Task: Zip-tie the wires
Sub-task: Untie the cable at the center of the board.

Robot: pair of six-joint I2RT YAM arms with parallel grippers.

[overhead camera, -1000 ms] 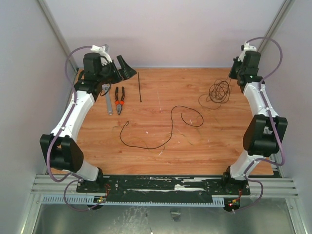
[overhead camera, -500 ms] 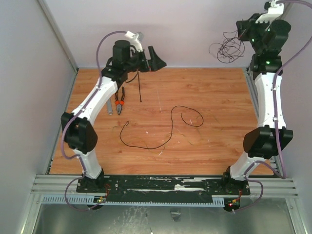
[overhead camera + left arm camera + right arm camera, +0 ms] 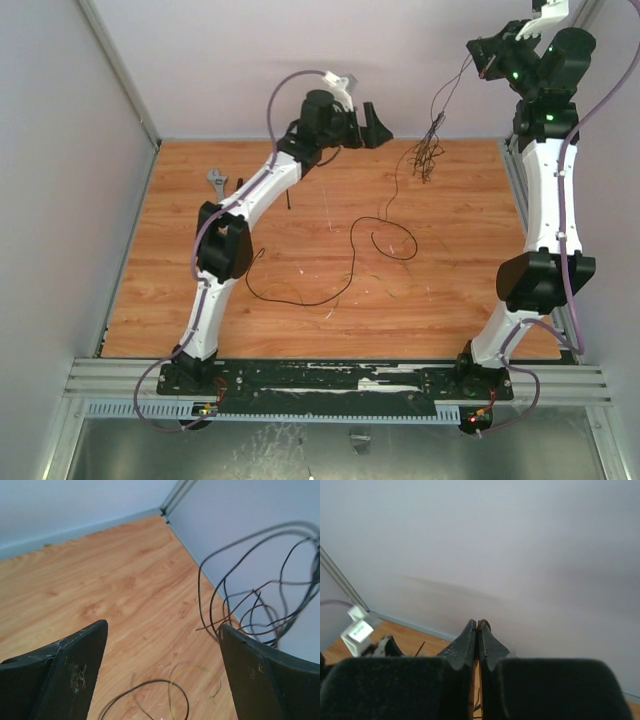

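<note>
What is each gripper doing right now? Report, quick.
Left gripper: open, holding nothing.
Right gripper: shut on the wires, which dangle from it.

The right gripper (image 3: 484,57), clamped on the wires (image 3: 430,150), is rising from the 2 o'clock area of the table (image 3: 460,270) to high above it, and the tangle is now dangling in a stretched bunch. The left gripper (image 3: 378,126), jaws spread, is swinging from 10 o'clock toward 12 o'clock, closing on the hanging strands.
</note>
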